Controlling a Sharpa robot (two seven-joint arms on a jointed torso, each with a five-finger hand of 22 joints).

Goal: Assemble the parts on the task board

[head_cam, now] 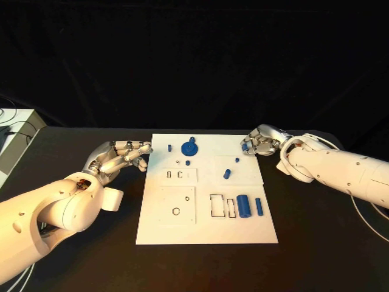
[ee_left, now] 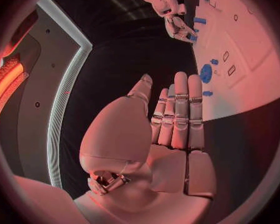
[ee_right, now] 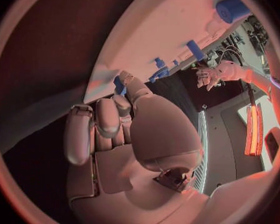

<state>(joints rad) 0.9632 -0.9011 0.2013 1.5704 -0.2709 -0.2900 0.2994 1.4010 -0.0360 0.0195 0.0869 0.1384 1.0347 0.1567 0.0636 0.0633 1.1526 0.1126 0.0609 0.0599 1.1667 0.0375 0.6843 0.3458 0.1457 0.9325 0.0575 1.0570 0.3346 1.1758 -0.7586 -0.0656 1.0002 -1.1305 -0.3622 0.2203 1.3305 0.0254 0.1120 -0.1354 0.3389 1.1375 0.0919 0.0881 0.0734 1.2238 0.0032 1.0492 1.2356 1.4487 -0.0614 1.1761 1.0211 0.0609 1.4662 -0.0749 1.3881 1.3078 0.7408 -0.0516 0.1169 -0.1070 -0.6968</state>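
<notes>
Parts (head_cam: pixel 244 204) lie scattered on the task board (head_cam: pixel 203 234), which sits mid-worktop (head_cam: pixel 89 255) between my two arms. Sweeping from the left: my left hand (head_cam: pixel 120 157) hovers just off the board's left edge, fingers straight and together, palm empty, nothing held. Moving across, I see a blue disc (head_cam: pixel 189 148) near the board's far edge with a small peg (head_cam: pixel 170 147) beside it, then rectangular slots and round holes in the middle, and nearer me a fat blue cylinder beside a slimmer blue bar (head_cam: pixel 258 207). Over on the right, my right hand (head_cam: pixel 263 143) is at the board's far right corner, fingers curled in tight; the right wrist view shows a small blue piece (ee_right: pixel 120 83) at the fingertips, so I judge it pinched there, though the contact is partly hidden. I'd call this the pick-up stage of one piece; next I need to carry it over its matching socket and line it up squarely. No writing or brand marks I can read anywhere.
</notes>
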